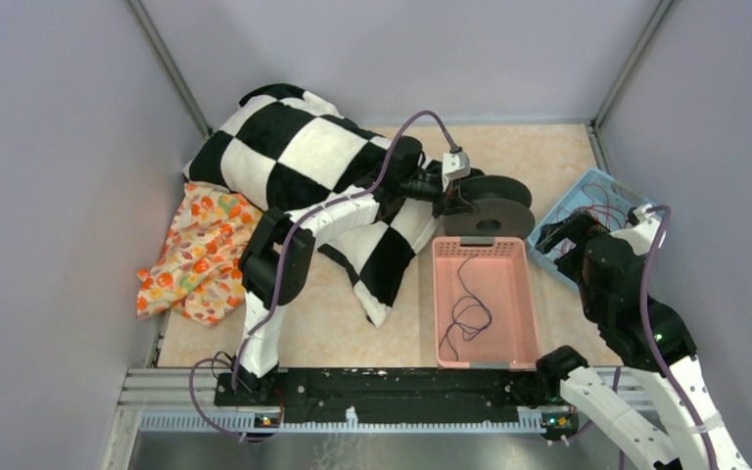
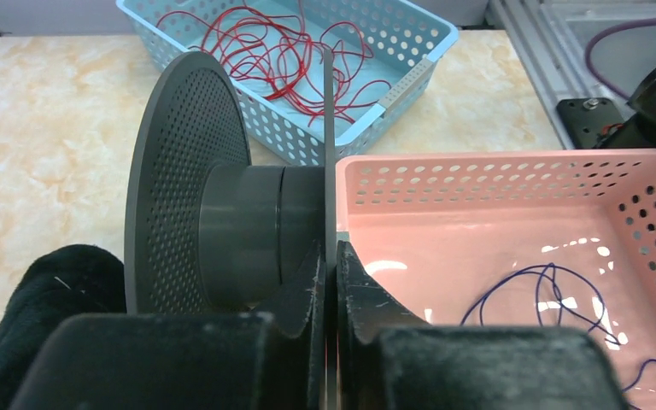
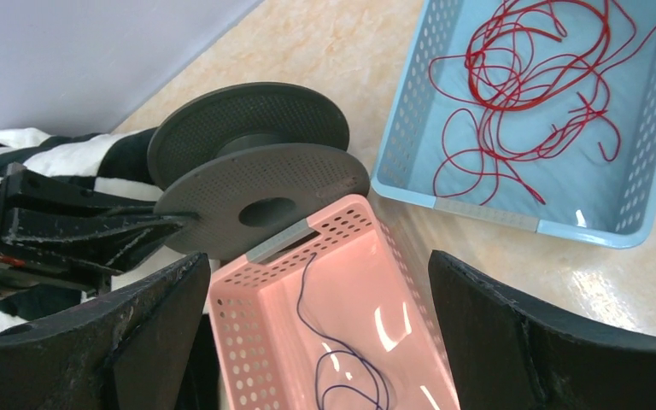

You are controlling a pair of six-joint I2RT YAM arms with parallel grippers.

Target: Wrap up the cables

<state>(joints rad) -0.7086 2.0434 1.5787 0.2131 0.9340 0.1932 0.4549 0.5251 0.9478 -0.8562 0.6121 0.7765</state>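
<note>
**Bimanual cable-winding station, read from left to right.** At the far left of the beige marbled counter (image 1: 352, 328) lie an orange-and-yellow floral cloth (image 1: 194, 257) and, touching it, a black-and-white chequered fabric cushion (image 1: 294, 147). Neither appears to belong to the task.

The white left arm (image 1: 279, 259) reaches across the cushion. The left jaws are clenched on the thin edge of one flange of a dark grey perforated plastic spool (image 2: 190, 171), with one finger on each face of the disc. This grasp probably steadies the spool with its hub exposed, so that wire can be wound onto it. Nothing is wound on the visible part of the hub.

The spool sits at the far end of a pink perforated plastic basket (image 1: 434, 304), touching its rim or nearly so. The task's thing, a thin dark blue cable (image 1: 468, 311), lies loosely looped on the basket floor, and neither arm touches it.

Just beside it to the right stands a light blue perforated plastic basket (image 3: 397, 128) holding a tangle of thin red wires (image 3: 521, 77), apparently a separate stock.

The right jaws are released and spread wide with nothing between them. They hang near the gap between the two baskets and are aimed toward the pink one, a posture that suits a descent onto the dark cable. The task appears to be at an early stage, since the cable is not yet lifted.
</note>
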